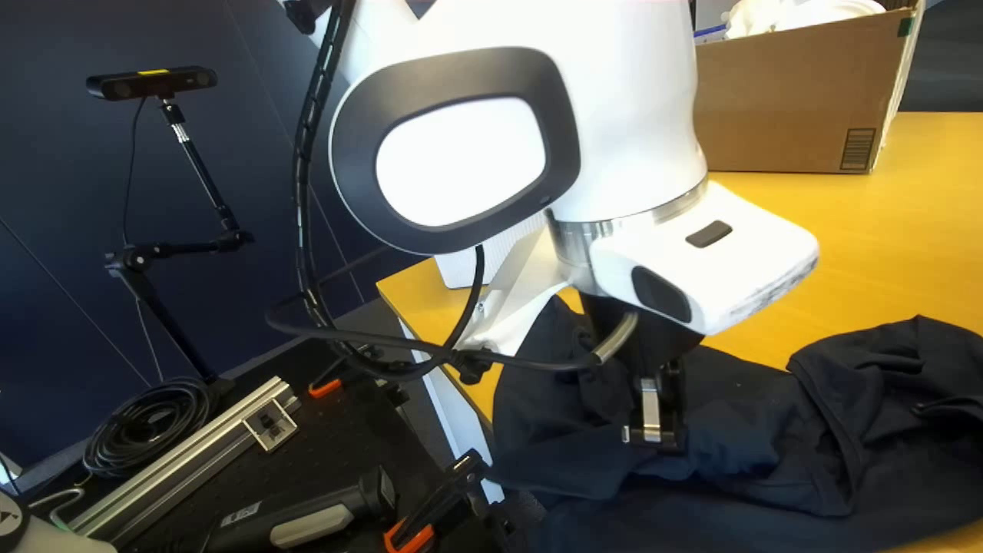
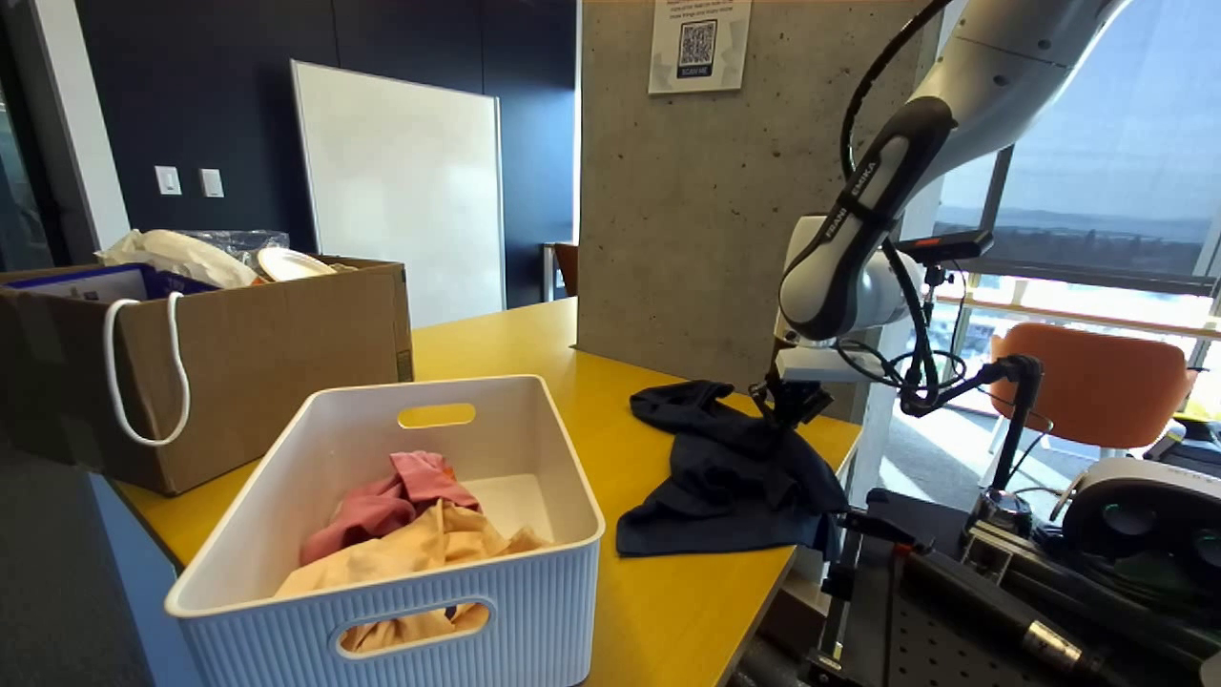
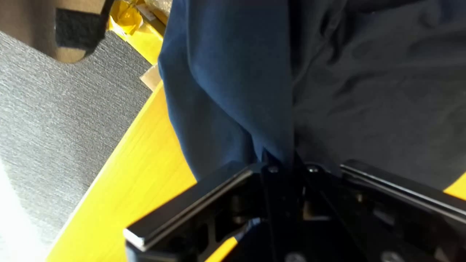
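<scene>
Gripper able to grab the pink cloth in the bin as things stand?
Probably not: the gripper looks shut on the navy cloth, away from the bin. The bin's open top does seem to leave the pink cloth accessible.

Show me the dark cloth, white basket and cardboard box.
Dark cloth (image 2: 720, 487): in an exterior view, on its middle.
White basket (image 2: 542, 615): in an exterior view, on its ribbed wall.
Cardboard box (image 2: 286, 358): in an exterior view, on its side wall.

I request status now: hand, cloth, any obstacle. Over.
Hand shut on dark cloth. Cloth rumpled on yellow table. No obstacle seen at hand; white basket stands apart.
</scene>
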